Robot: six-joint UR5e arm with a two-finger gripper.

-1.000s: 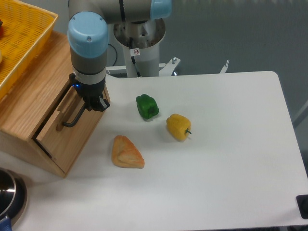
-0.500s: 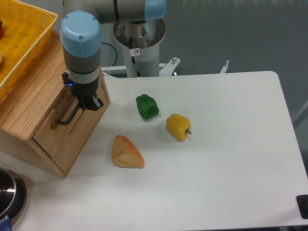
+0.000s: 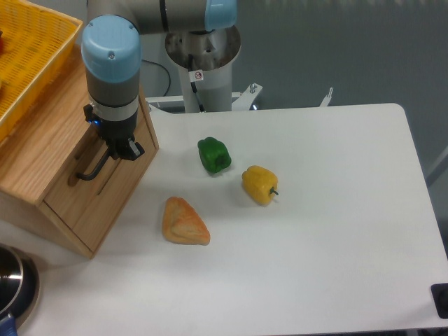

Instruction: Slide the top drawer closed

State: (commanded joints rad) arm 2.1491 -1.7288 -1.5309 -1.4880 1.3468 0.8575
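On a white bench (image 3: 329, 231), a wooden cabinet (image 3: 35, 161) stands at the left edge, its drawer (image 3: 105, 185) sitting nearly flush with the front. The arm's pincer (image 3: 120, 148) presses at the drawer's black bar handle (image 3: 89, 170); its fingers are closed. A green pepper (image 3: 214, 155), yellow pepper (image 3: 260, 184) and bread wedge (image 3: 183, 222) lie nearby.

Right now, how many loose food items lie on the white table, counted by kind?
Green bell pepper: 1
Yellow bell pepper: 1
Triangular bread piece: 1
Total: 3
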